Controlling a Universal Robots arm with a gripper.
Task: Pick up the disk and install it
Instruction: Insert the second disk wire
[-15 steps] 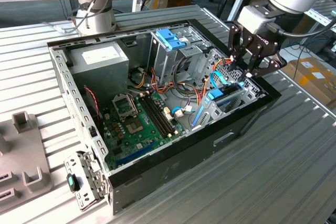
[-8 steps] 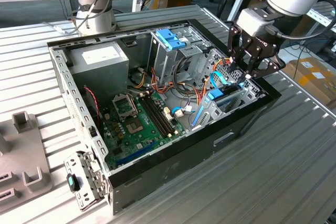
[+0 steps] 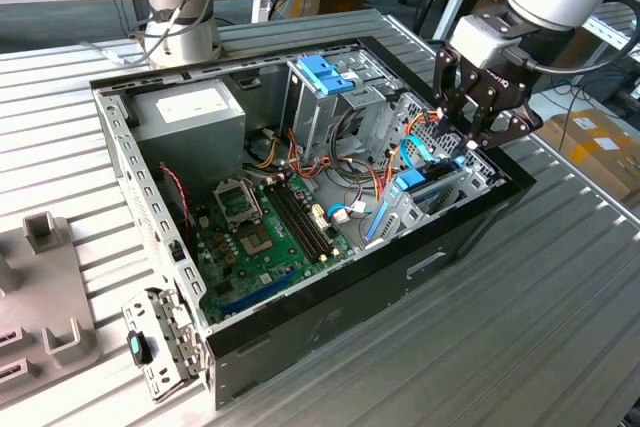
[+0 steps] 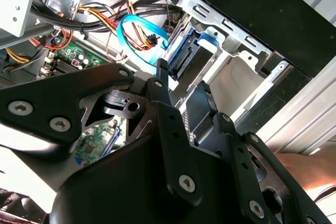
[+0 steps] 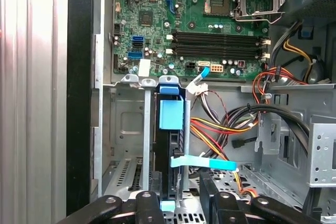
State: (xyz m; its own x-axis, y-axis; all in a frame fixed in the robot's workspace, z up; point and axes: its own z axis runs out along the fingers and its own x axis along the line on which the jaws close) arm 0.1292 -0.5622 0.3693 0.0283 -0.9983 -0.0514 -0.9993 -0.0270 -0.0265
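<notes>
First wrist view: the pincer [image 5: 178,195] hangs open, its fingers either side of the disk [image 5: 169,145]. The disk stands on edge in the drive bay [image 5: 126,124], with its long axis seemingly running toward the motherboard [image 5: 199,35] beyond. Seating probably wants a straight, square push, clear of the blue cable [image 5: 205,162].

disk [image 5: 171,115] in light-blue carrier, on edge, inside metal bay [image 5: 126,124]

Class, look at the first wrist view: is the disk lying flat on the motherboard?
No: the disk stands on edge in the metal drive bay, apart from the motherboard.
</notes>
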